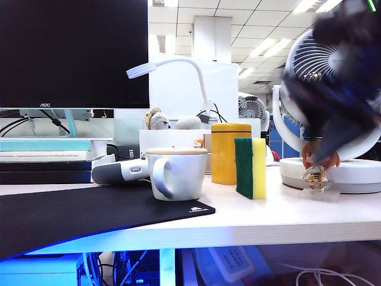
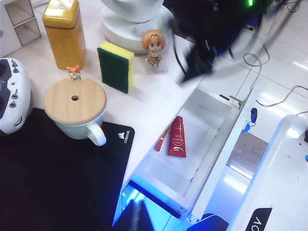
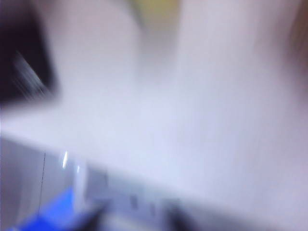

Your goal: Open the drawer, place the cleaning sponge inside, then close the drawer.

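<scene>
Yellow-green sponge point(image 2: 115, 66) stands on the bench point(image 2: 159, 103), drawer point(image 2: 202, 139) already open; right pincer point(image 2: 199, 65) blurred, left pincer point(image 2: 137, 219) unclear, open or shut — neither grip holds anything.

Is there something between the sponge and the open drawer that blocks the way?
Nothing visible blocks it. The sponge stands on edge on the desk, apart from the figurine beside it. The drawer is pulled out, with bare floor beside a red tube.

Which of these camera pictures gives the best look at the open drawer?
The left wrist view: the drawer stands pulled out, showing red tubes inside. The exterior view, level with the desk, barely shows it; the right wrist view is too blurred.
</scene>
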Robot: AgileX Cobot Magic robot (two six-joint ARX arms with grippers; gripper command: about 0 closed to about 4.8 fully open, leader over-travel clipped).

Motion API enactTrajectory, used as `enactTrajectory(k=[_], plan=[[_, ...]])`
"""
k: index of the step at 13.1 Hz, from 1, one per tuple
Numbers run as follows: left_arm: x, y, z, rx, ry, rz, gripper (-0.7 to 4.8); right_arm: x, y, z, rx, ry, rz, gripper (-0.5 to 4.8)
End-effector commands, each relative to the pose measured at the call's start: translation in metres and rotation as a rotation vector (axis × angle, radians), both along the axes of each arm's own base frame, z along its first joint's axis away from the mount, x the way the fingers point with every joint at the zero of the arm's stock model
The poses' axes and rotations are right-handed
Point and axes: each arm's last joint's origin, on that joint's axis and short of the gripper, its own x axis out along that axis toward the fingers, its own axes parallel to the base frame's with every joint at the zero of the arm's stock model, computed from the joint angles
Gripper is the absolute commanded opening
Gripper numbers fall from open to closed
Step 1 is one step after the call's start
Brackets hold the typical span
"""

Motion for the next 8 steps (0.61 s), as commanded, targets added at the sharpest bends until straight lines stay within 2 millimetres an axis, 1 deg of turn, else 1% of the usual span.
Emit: enactTrajectory(k=[1,2,4,6,7,8], plan=[[0.0,0.0,0.002,-0.004,-0.014,-0.006,-0.05,0.02,0.005,0.039,0.069,-0.202,-0.054,4.79],[0.0,0.0,0.002,-0.004,-0.014,-0.006,-0.05,0.029,0.008,0.049,0.106,-0.285,-0.076,4.79],[0.0,0.0,0.002,-0.005,-0.016,-0.006,-0.05,0.035,0.011,0.049,0.12,-0.321,-0.072,4.79],[0.0,0.0,0.002,-0.005,-0.016,-0.007,-0.05,0.037,0.022,0.042,0.057,-0.335,-0.069,4.79],[0.0,0.0,0.002,-0.005,-0.016,-0.007,-0.05,0.038,0.035,0.035,-0.008,-0.355,-0.038,4.79],[0.0,0.0,0.002,-0.005,-0.016,-0.006,-0.05,0.042,0.042,0.029,-0.049,-0.37,-0.034,4.79]])
